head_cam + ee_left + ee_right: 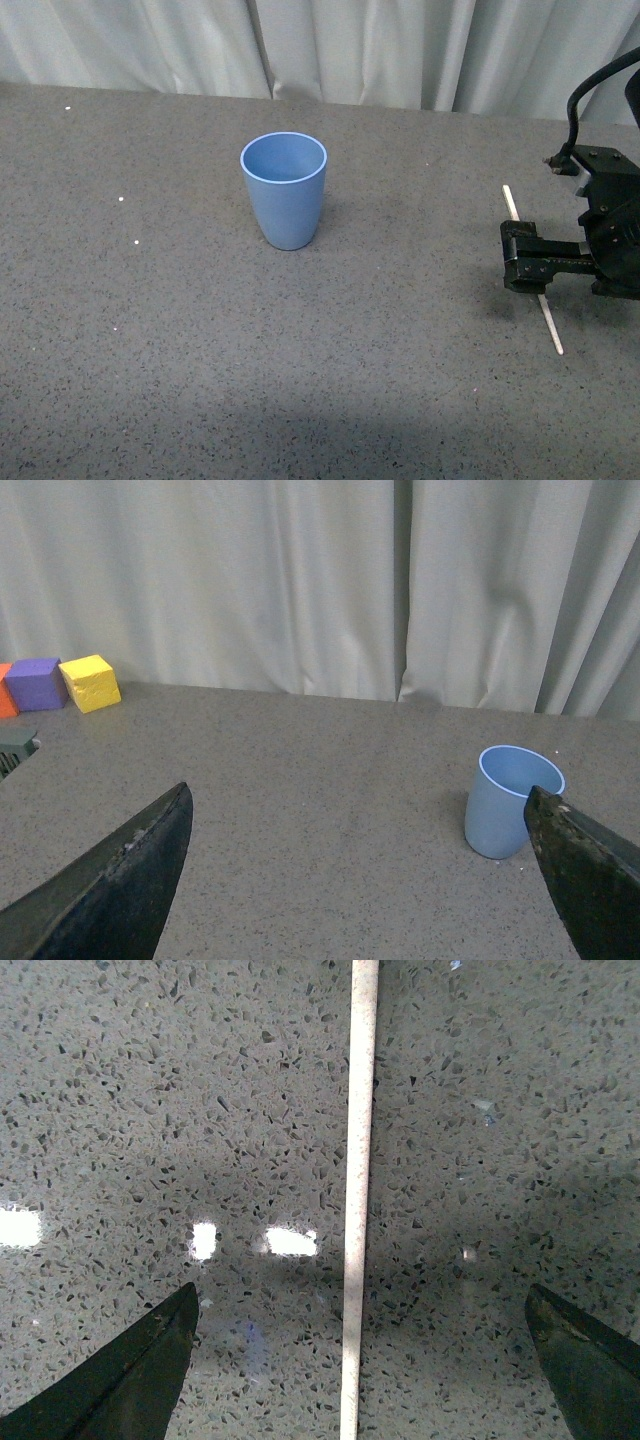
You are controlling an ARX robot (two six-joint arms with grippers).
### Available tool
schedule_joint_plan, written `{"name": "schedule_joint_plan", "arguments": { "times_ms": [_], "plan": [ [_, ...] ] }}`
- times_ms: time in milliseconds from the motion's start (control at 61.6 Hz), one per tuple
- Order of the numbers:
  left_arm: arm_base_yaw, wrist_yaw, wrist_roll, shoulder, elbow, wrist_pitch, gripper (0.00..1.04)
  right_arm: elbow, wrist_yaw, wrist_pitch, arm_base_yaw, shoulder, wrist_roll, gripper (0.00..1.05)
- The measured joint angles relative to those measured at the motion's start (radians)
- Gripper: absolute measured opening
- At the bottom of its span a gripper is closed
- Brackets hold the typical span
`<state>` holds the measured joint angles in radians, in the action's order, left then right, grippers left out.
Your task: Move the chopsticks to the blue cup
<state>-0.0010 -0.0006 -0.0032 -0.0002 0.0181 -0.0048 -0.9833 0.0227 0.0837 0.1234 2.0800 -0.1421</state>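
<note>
The blue cup [285, 188] stands upright and empty near the middle of the grey table. It also shows in the left wrist view [510, 800]. The chopstick [550, 328], a thin cream stick, lies flat on the table at the far right. My right gripper [527, 257] is open and hangs low right over it, its black body hiding the stick's middle. In the right wrist view the chopstick [358, 1190] runs between my two spread fingers [130, 1380], touching neither. My left gripper [360, 880] is open and empty, away from the cup; it is out of the front view.
A grey curtain [330, 45] hangs behind the table. In the left wrist view a yellow cube [90, 683], a purple cube [36, 683] and an orange one [4, 690] sit by the curtain at the table's back.
</note>
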Motion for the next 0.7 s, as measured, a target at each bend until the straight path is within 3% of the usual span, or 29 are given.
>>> {"name": "schedule_joint_plan", "arguments": {
  "times_ms": [325,698],
  "plan": [
    [0.000,0.000,0.000,0.000,0.000,0.000,0.98,-0.089,0.003,0.045,0.006,0.073,-0.002,0.94],
    [0.000,0.000,0.000,0.000,0.000,0.000,0.98,-0.139,-0.008,0.079,0.011,0.103,-0.005,0.40]
  ]
}}
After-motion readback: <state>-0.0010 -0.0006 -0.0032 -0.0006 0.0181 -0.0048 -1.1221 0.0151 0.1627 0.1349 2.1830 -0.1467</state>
